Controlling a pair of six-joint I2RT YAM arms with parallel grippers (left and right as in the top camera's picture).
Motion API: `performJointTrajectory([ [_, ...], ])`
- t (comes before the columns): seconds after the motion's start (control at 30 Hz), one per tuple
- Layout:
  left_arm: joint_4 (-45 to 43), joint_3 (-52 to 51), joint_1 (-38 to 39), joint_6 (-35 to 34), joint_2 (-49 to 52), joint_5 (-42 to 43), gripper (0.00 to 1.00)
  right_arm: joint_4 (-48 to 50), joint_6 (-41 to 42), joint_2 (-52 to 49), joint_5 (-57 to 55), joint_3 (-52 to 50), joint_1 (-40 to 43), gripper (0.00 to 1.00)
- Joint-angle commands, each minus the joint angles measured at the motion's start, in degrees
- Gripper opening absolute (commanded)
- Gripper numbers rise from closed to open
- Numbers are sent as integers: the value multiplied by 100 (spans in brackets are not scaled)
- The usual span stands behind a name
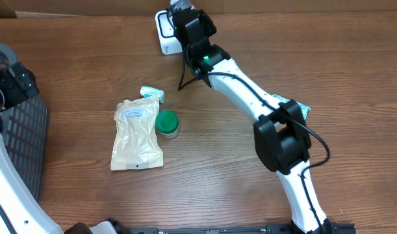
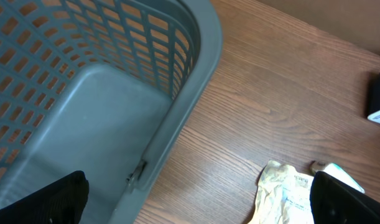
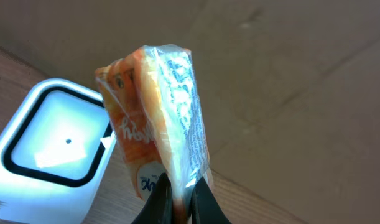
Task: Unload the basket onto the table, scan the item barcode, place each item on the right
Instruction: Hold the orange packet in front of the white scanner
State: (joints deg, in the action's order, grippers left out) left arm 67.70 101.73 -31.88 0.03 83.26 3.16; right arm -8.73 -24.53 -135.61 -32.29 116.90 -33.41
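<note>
Right wrist view, closest first: at the bottom centre the right gripper (image 3: pixel 180 202) has its two dark fingertips clamped on the lower seam of a snack packet (image 3: pixel 155 118). The packet has orange print on one side and shiny clear film on the other. It stands up from the pinch, leans slightly left and fills the middle of the frame, edge-on to the camera. Just beyond it, at the lower left, sits the barcode scanner (image 3: pixel 50 140), a white box with a black-framed, lit window. A brown cardboard wall is behind both.

Left wrist view: the left gripper (image 2: pixel 196 208) shows only as dark fingers in the two lower corners, spread wide with nothing between them. It hangs over the rim of a grey mesh basket (image 2: pixel 102 124).

Overhead view: mid-table lie a cream pouch (image 1: pixel 138 133), a green-lidded jar (image 1: pixel 167 124) just beside it and a small green packet (image 1: pixel 153 93). The held packet and the scanner are far off at the top centre.

Likely risks:
- The grip is only on a thin crimped seam, so tilting the packet could let it slide out or flop over.
- No barcode is visible here, so it may face away from the window and fail to read.
- The glossy, wrinkled film could throw glare and spoil the scan.
- Lowering too far could knock the scanner
</note>
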Motion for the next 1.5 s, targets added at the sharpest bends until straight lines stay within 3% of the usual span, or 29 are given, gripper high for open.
performJointTrajectory([
  [0.0,-20,122,2,68,-44,-20,100,317,-1003,-313,96,81,-11,4],
  [0.3,-20,122,2,68,-44,-20,100,909,-2022,-761,415,81,-111,4],
  [1.0,-20,122,2,68,-44,-20,100,1086,-2024,-872,603,83,-157,4],
  [1.27,-20,122,2,68,-44,-20,100,894,-1132,-372,632,83,-162,4],
  [1.47,-20,122,2,68,-44,-20,99,-286,-186,776,1043,83,-125,4],
])
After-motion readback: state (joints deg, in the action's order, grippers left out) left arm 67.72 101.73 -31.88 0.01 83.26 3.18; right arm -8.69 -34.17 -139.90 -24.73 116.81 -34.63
